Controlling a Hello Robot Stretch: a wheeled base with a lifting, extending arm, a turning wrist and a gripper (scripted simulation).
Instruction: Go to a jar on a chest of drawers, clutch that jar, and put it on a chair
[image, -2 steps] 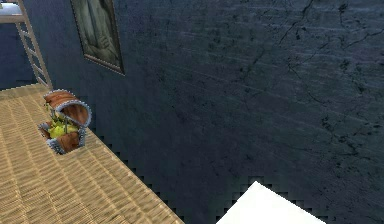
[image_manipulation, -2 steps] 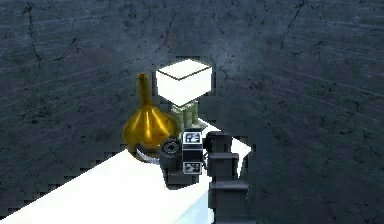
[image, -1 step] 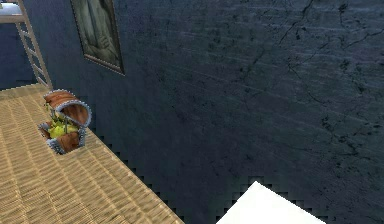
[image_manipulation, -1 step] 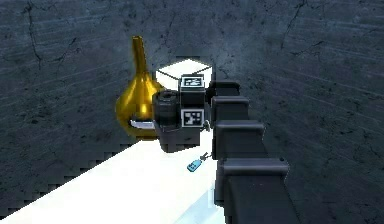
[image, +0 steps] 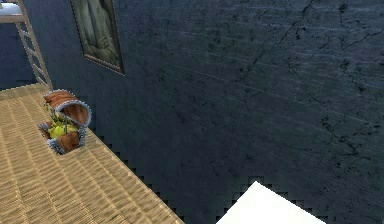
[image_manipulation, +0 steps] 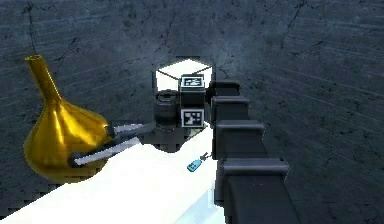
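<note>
The dark arm (image_manipulation: 250, 175) is seen extended across the white top (image_manipulation: 150, 195) so that the gripper (image_manipulation: 95, 144) is placed at the golden narrow-necked vessel (image_manipulation: 55, 125), taken as the jar, standing on that top at the arm side view's left; whether it is grasped cannot be told.

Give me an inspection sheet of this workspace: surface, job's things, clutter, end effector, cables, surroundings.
Surface: white top, flat, set against the dark wall.
Job's things: gold vessel with a round body and flared neck, upright on the white top; possibly the jar.
Clutter: small blue thing lying on the top beside the arm.
End effector: end effector points its fingers toward the gold vessel; cannot tell whether it touches or holds anything.
Cables: nothing seen.
Surroundings: dark blue wall, framed picture, ladder, woven floor with a barrel-like thing on it.
</note>
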